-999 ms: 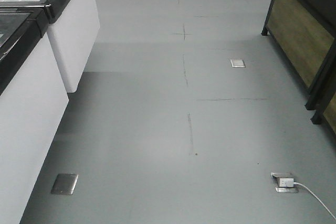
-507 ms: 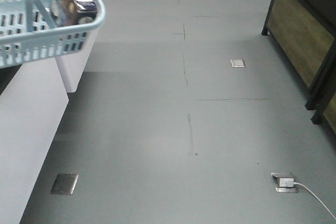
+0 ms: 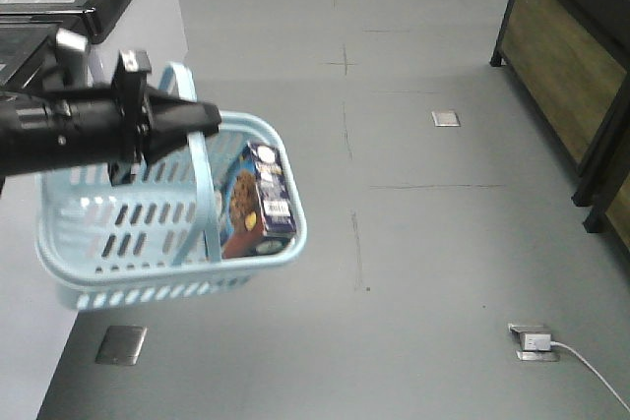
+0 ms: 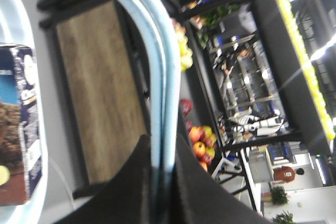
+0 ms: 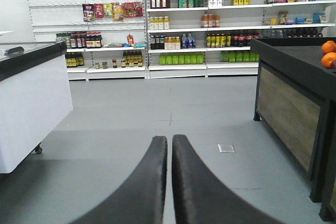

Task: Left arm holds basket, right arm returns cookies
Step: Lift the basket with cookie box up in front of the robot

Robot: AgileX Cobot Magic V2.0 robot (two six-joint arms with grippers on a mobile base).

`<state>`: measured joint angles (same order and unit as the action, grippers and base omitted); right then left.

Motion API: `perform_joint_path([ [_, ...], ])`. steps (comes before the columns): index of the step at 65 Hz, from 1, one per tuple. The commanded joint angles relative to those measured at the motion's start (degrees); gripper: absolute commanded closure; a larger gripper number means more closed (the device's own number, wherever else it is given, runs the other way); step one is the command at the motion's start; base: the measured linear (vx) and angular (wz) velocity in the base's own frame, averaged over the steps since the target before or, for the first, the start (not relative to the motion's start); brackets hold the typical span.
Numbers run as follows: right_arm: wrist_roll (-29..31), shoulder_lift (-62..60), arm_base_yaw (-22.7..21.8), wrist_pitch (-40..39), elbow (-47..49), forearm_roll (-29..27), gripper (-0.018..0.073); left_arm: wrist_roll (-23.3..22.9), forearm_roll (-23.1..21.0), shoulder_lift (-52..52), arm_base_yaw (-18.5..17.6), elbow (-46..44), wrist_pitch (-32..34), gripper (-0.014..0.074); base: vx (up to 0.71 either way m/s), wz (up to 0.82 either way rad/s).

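Observation:
The light blue basket point(image 3: 148, 233) hangs tilted above the grey floor at the left of the front view. My left arm point(image 3: 69, 125) reaches in from the left, and its gripper point(image 3: 202, 120) is shut on the basket's hoop handles point(image 3: 202, 174). The left wrist view shows both handles point(image 4: 163, 77) pinched between the jaws of the left gripper point(image 4: 164, 144). The navy cookies carton point(image 3: 261, 202) leans inside the basket's right end, and it also shows in the left wrist view point(image 4: 16, 140). My right gripper point(image 5: 169, 140) is shut and empty, pointing over the floor; it is not in the front view.
A white chest cabinet point(image 3: 143, 17) stands at the left. A dark stand with wood panels point(image 3: 566, 56) is at the right. A floor socket with a white plug point(image 3: 533, 342) and metal floor plates point(image 3: 121, 344) lie on the floor. Stocked shelves point(image 5: 210, 19) line the far wall.
The basket came into view at the upper left, then swung down and right. My left arm now shows holding it. The cookies stayed in the basket.

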<state>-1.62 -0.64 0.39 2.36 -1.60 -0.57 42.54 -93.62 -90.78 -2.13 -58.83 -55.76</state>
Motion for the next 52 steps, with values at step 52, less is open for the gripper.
perform_joint_path([
  [52, 0.31, -0.79, -0.43, -4.19, -1.05, 0.57, 0.0566, 8.94, -8.56, 3.14, -18.60, 12.40, 2.10, 0.0600, 0.00, 0.00],
])
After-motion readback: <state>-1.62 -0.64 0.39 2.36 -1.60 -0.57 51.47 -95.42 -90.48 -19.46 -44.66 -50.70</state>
